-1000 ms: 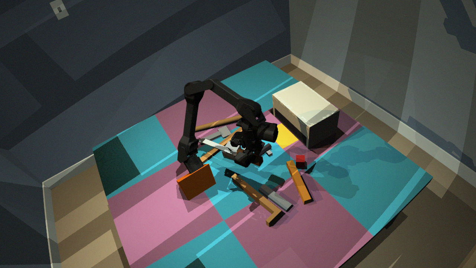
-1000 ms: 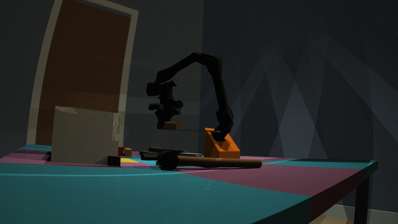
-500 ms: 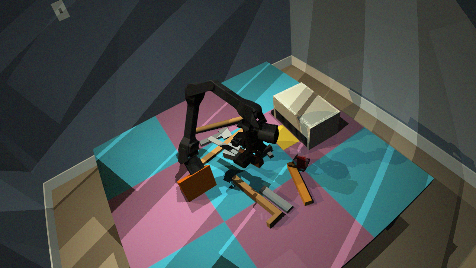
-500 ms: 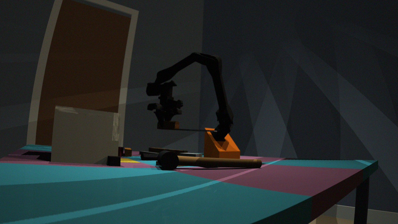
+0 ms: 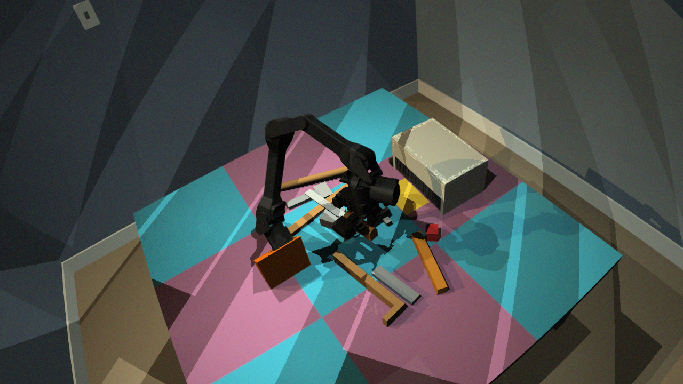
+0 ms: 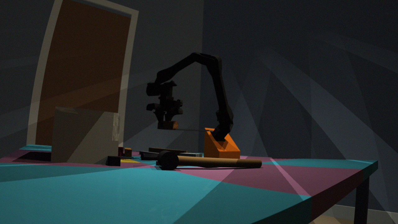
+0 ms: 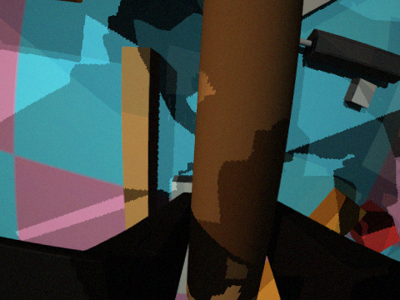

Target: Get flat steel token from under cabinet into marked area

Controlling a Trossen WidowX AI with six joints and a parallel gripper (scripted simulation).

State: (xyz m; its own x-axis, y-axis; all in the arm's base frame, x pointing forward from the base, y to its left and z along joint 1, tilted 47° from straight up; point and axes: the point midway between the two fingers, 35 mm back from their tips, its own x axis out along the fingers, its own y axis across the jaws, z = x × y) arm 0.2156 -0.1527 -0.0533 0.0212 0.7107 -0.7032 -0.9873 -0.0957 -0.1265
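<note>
My gripper (image 5: pixel 361 228) (image 6: pixel 167 120) (image 7: pixel 226 205) is shut on the brown round handle (image 5: pixel 371 233) (image 6: pixel 173 125) (image 7: pixel 246 104) of a tool with a long thin flat blade (image 5: pixel 320 200) (image 6: pixel 192 130). The tool is held level, well above the table, its blade pointing back toward the arm's base. The pale cabinet (image 5: pixel 434 152) (image 6: pixel 83 136) stands at the back right in the top view, with dark vent slots (image 5: pixel 416 180) along its lower front. The yellow marked area (image 5: pixel 415 196) (image 6: pixel 129 160) lies in front of it, partly hidden by the arm in the top view. The token cannot be made out.
A red cube (image 5: pixel 433 232) and orange bar (image 5: pixel 431 265) lie right of the gripper. An L-shaped wooden stick (image 5: pixel 360 273) (image 7: pixel 135 125) and grey bar (image 5: pixel 396 285) lie nearer. A black-headed rod (image 6: pixel 211 161) and black-handled tool (image 7: pixel 354 54) also lie on the table.
</note>
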